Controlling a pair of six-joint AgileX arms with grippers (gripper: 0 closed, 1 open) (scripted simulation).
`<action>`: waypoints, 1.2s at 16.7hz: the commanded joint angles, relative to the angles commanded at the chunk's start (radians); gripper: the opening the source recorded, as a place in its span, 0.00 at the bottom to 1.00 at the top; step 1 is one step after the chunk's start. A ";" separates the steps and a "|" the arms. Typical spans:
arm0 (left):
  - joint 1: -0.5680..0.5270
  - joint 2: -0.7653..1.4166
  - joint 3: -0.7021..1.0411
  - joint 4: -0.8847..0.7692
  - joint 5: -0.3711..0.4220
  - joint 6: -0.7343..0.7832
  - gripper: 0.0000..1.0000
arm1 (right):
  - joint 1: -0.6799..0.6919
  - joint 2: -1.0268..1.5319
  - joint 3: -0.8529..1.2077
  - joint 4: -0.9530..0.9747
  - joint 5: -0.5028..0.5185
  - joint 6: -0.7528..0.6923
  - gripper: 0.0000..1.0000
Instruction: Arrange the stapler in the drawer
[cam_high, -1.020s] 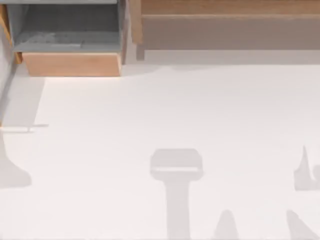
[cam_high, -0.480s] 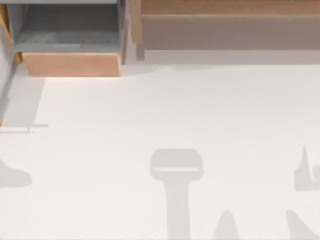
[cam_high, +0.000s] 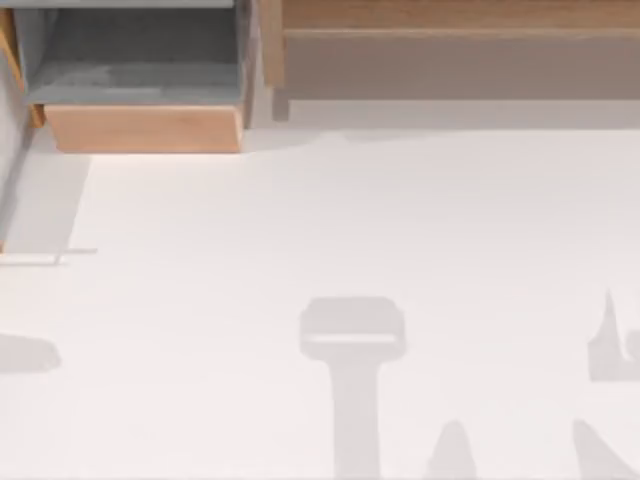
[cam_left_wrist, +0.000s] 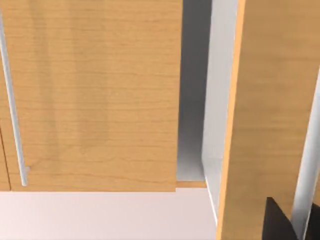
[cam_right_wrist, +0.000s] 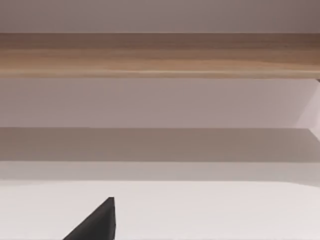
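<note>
Stapler first: I cannot tell from these views where it lies. It is not on the bare stretch of table (cam_high: 350, 220), so I judge it is most likely down inside the drawer (cam_high: 140, 128), behind the tan front panel, though that is a guess and not something I see. The drawer stands pulled open at the table's far left, grey floor and walls exposed, just beside the long wooden unit (cam_high: 450, 60) that runs along the back. What has changed in the last second is the soft shadow at the left edge (cam_high: 25, 353): it was a tall blob rising up the edge, and it has shrunk and flattened into a low smear. I read that as my left arm drawing away from the table. My left gripper (cam_left_wrist: 280, 222) is a dark tip close to a tan wooden panel (cam_left_wrist: 95, 90), with a grey gap beside the panel; whether it is apart or together I cannot tell, and the panel's grey bar handle is between its fingers. My right gripper (cam_right_wrist: 97, 222) is parked low over the table on the right, facing the long unit, its state equally unclear. If the stapler is indeed in the drawer, the placing is done.
</note>
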 joint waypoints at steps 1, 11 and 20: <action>0.000 0.000 0.000 0.000 0.000 0.000 0.00 | 0.000 0.000 0.000 0.000 0.000 0.000 1.00; -0.094 0.086 0.183 -0.107 -0.096 -0.004 0.00 | 0.000 0.000 0.000 0.000 0.000 0.000 1.00; -0.130 0.126 0.253 -0.160 -0.133 -0.007 0.00 | 0.000 0.000 0.000 0.000 0.000 0.000 1.00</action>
